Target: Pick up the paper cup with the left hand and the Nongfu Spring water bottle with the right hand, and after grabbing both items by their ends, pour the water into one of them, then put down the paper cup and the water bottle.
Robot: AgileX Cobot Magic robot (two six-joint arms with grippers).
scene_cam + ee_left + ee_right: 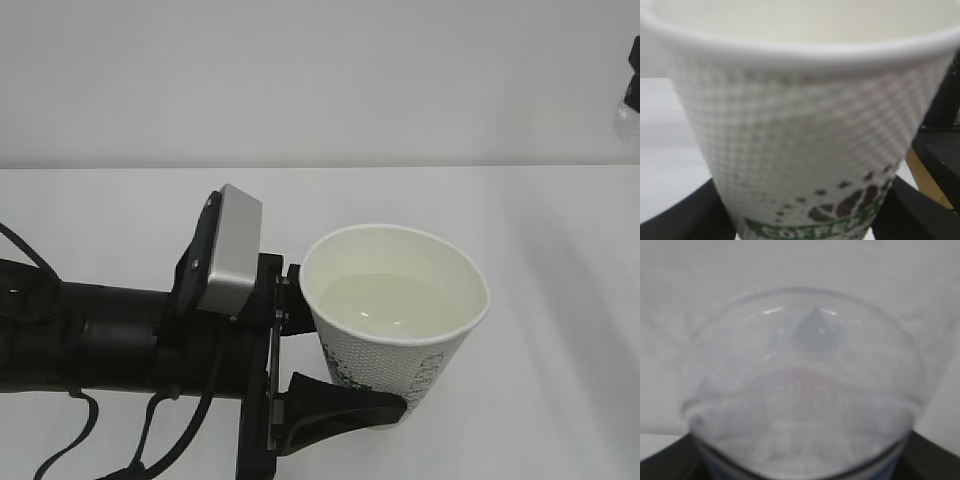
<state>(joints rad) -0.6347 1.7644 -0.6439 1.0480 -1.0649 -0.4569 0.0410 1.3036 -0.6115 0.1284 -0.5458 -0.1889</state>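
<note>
Left tool (345, 350) clamped on lower body of small white tapered paper cup (395, 320), held upright above white counter (540, 400) to retain clear water (385, 305). Right tool (800, 467) clamped on base of clear plastic bottle (800, 390); bottle barely visible at counter's far right edge.

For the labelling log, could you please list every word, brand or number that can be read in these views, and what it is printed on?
"COFFEE": white capitals on a green band, low on the paper cup, cut off by the picture's lower edge.
Dark print on the cup's side in the exterior view: too small to read.
Water bottle: only a blurred reddish patch shows; nothing readable.
</note>
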